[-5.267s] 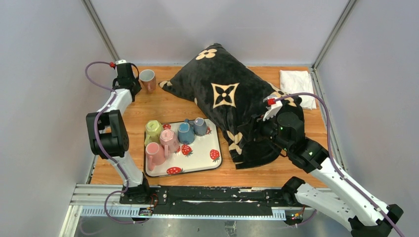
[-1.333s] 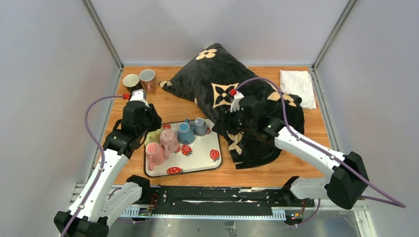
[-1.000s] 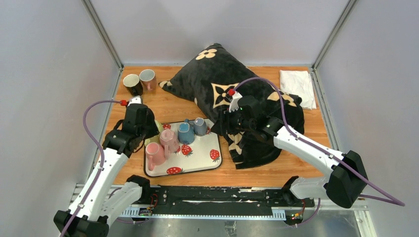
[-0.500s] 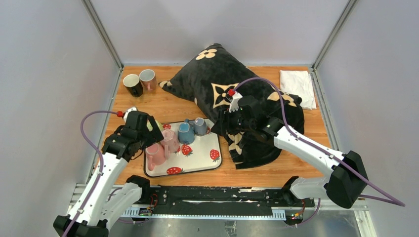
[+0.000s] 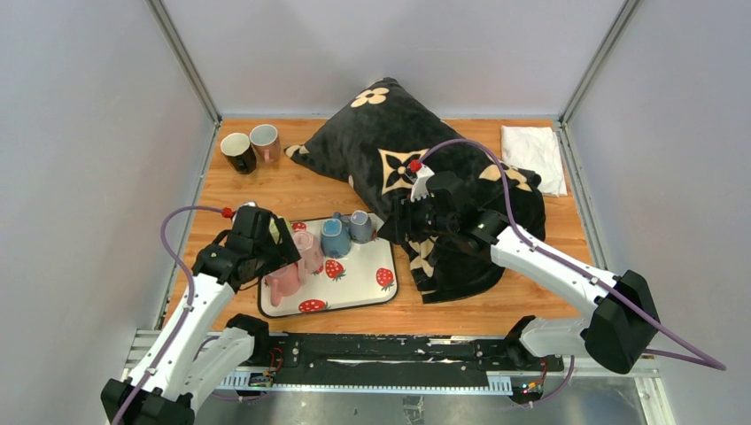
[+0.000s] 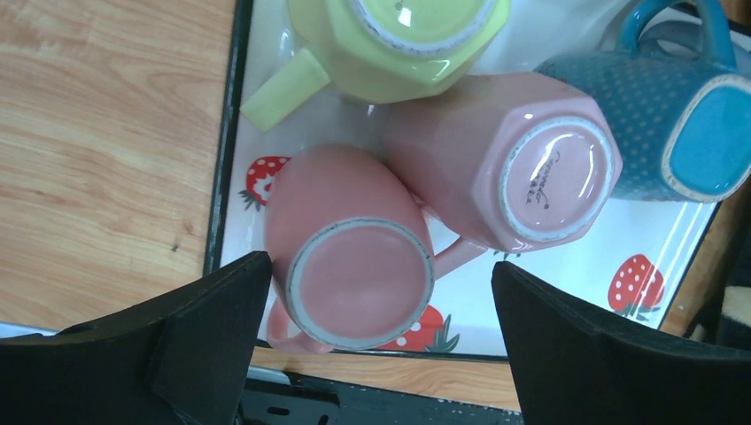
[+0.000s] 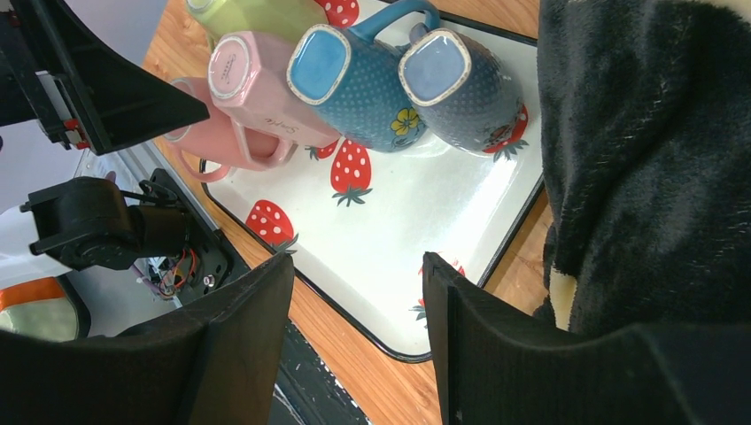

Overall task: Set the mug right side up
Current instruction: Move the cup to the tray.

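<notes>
Several mugs stand bottom up on the strawberry tray (image 5: 363,285). The round pink mug (image 6: 359,282) at the tray's near left corner sits directly below my left gripper (image 6: 379,266), which is open wide, a finger on either side of it, the left one pushing against its side. In the top view this gripper (image 5: 280,255) hangs over that pink mug (image 5: 285,280). Beside it are an eight-sided pink mug (image 6: 522,168), a green mug (image 6: 398,44) and a blue mug (image 6: 673,115). My right gripper (image 7: 359,261) is open and empty over the tray's right part (image 7: 416,230).
A big black pillow (image 5: 416,168) lies against the tray's right side, under the right arm. A black mug (image 5: 237,150) and a brownish mug (image 5: 264,142) stand upright at the back left. A white cloth (image 5: 534,155) lies at the back right. A grey-blue mug (image 7: 465,88) adjoins the blue one.
My left arm has come toward the near edge, over the tray, and its jaws have opened wide above the round pink mug. The right arm has moved left and down.
</notes>
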`<state>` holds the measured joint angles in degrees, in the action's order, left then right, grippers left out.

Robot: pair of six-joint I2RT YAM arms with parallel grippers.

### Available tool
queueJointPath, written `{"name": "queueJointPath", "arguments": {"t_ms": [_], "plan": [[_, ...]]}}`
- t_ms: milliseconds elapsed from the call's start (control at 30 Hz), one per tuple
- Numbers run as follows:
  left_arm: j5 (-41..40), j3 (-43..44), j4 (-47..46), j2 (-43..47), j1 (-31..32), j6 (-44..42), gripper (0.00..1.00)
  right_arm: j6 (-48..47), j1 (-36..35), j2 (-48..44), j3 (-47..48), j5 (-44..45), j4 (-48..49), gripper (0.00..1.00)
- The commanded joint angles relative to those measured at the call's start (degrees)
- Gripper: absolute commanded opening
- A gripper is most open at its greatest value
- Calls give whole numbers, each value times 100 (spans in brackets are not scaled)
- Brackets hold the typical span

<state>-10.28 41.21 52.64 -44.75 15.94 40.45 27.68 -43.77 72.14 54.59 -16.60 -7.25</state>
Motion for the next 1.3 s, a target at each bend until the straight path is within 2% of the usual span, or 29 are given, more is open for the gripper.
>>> {"name": "queueJointPath", "arguments": {"t_ms": [0,400,733,1100,1267], "plan": [[718,-162,-465,-63,40,-151,100,54,-75,-68,-32,-115,85,60],[1180,-131,-788,-229,240,-411,100,29,-77,-9,-3,-156,108,60],[1152,51,-1000,-602,1088,-444,100,25,-73,-132,-68,-69,41,60],[1041,212,-1540,-1141,2157,-72,100,39,-77,-271,-122,-14,-17,60],[1037,270,-1431,-1236,2303,-111,100,79,-71,-339,-173,-1,-30,60]]}}
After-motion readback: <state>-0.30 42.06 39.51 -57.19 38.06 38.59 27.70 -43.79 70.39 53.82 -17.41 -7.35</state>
